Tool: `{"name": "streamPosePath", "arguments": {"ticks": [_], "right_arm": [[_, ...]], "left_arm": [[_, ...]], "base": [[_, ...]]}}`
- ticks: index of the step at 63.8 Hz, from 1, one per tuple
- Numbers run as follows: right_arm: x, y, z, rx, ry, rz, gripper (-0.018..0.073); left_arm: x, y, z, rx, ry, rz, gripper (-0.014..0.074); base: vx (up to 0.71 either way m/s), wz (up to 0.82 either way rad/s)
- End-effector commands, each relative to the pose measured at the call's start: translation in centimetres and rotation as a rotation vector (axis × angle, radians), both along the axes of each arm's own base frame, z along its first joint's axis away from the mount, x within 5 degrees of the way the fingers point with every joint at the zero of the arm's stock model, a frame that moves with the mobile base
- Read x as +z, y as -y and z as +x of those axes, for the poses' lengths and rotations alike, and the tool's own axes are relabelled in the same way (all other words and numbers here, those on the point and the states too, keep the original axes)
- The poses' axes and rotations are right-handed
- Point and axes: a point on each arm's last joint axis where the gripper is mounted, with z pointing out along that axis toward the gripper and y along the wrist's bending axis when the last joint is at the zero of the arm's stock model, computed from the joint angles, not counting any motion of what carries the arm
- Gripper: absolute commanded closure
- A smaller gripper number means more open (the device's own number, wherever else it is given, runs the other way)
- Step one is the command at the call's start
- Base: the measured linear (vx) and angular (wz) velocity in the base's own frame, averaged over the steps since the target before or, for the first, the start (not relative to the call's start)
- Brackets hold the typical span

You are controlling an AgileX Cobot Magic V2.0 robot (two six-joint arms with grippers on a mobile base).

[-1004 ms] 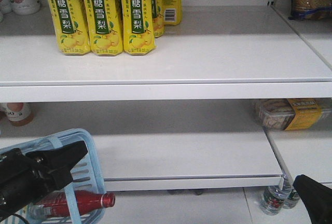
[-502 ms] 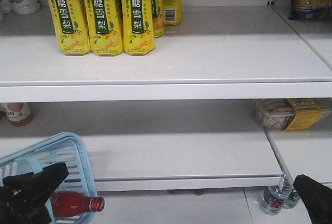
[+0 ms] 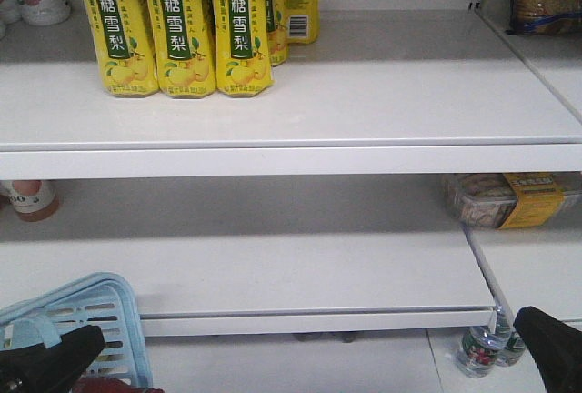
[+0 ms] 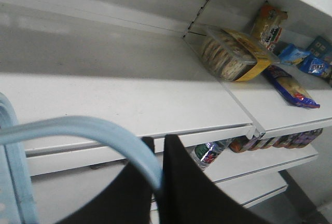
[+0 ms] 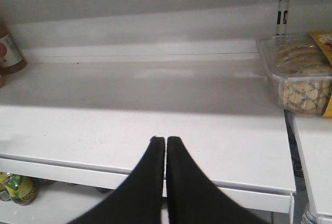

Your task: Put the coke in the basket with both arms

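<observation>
- Left gripper clamped on the basket handle; keep level, coke barely visible inside.
- Right gripper closed, empty, near the shelf front edge; hold clear.

Middle shelf is wide open across the centre of the front view, only a brown-capped bottle tucked at its far left and a clear cookie tray at the right end. The upper shelf's left side is blocked by yellow pear-drink bottles, the rest bare except for a brown snack bag at the far right. Bottom left is crowded by the basket; small bottles sit lower right.
</observation>
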Motion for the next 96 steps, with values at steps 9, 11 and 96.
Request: {"name": "streamPosePath", "arguments": {"ticks": [9, 11, 96], "right_arm": [[0.9, -0.1, 0.2, 0.004, 0.040, -0.023, 0.0564], [0.9, -0.1, 0.2, 0.004, 0.040, -0.023, 0.0564], [0.9, -0.1, 0.2, 0.004, 0.040, -0.023, 0.0564]], "left_arm": [[2.9, -0.2, -0.2, -0.008, 0.251, -0.017, 0.0603], [2.9, -0.3, -0.2, 0.000, 0.259, -0.019, 0.0603], [-1.0, -3.7, -4.0, 0.104, 0.369, 0.148, 0.0603]], "base": [[0.00, 0.00], [0.00, 0.00], [0.00, 0.00]]}}
